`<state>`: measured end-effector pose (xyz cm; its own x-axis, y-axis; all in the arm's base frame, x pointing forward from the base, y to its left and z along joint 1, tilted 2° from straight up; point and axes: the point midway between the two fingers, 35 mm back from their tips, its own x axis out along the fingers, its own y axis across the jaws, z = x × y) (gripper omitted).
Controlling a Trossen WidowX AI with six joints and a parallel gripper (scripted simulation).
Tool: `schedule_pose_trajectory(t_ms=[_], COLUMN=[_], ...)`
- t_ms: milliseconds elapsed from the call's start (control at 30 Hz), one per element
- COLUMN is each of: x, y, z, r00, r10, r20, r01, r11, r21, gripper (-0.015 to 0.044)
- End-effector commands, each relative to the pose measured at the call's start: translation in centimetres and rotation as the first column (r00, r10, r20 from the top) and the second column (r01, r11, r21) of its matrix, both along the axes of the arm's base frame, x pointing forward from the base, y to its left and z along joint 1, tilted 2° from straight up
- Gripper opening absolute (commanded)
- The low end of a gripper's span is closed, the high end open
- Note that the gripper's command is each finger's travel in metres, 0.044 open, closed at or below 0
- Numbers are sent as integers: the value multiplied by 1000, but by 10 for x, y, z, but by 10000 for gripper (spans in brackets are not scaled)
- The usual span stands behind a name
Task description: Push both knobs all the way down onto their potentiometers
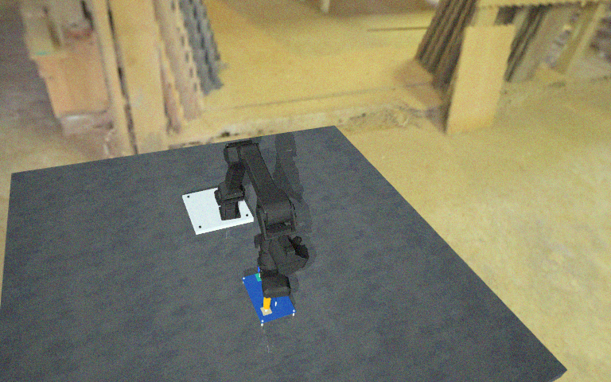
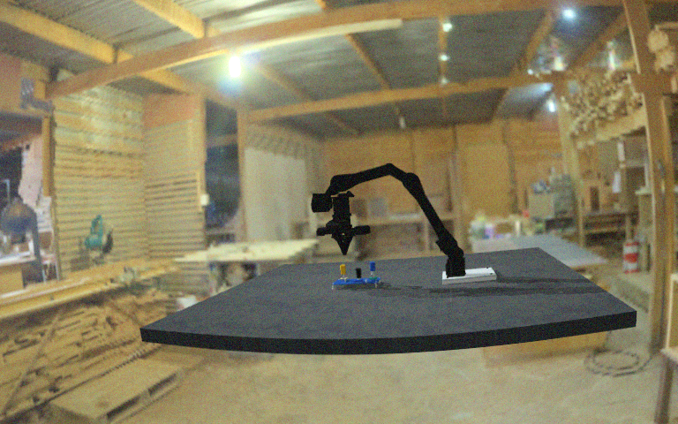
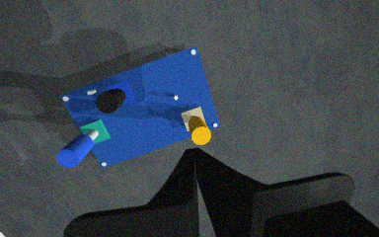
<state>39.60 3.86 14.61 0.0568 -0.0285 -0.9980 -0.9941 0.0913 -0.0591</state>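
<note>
Arm's arched up and over from its base plate (image 2: 469, 274), wrist pointing straight down, with the claw (image 2: 343, 246) hanging above the board (image 2: 356, 283) and touching nothing. Claw's pinched fully shut, nothing in it. Board sits mid-bench (image 2: 400, 320), well off the edges, yellow knob (image 3: 200, 134) and blue knob (image 3: 74, 152) both sticking up.

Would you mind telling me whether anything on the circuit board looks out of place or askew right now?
Yes: in the wrist view a bare stretch of shaft shows between the blue knob and its green potentiometer, so it is not seated. The gripper, shut and empty, hangs above the board, touching nothing.
</note>
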Motion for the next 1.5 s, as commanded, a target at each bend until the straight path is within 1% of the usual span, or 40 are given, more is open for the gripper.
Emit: schedule_pose_trajectory(t_ms=[0,200,400,633,867,967,1167,1300,1467], x=[2,4,7,9,11,12,12,13,13], y=[-1,-2,-3,-5,-6,-6,-6,-7,-7], z=[2,4,5,7,8,9,9,-10,-11], r00=[987,933,840,687,495,451,451,451,451], r10=[163,360,542,725,867,890,890,890,890], r20=[-5,-15,-27,-41,-56,-59,-59,-59,-59], r01=[-163,-361,-543,-727,-869,-892,-892,-892,-892], r11=[987,933,839,687,495,450,450,450,450], r21=[-10,-19,-25,-29,-29,-29,-29,-29,-29], gripper=[0,0,0,0,0,0,0,0,0])
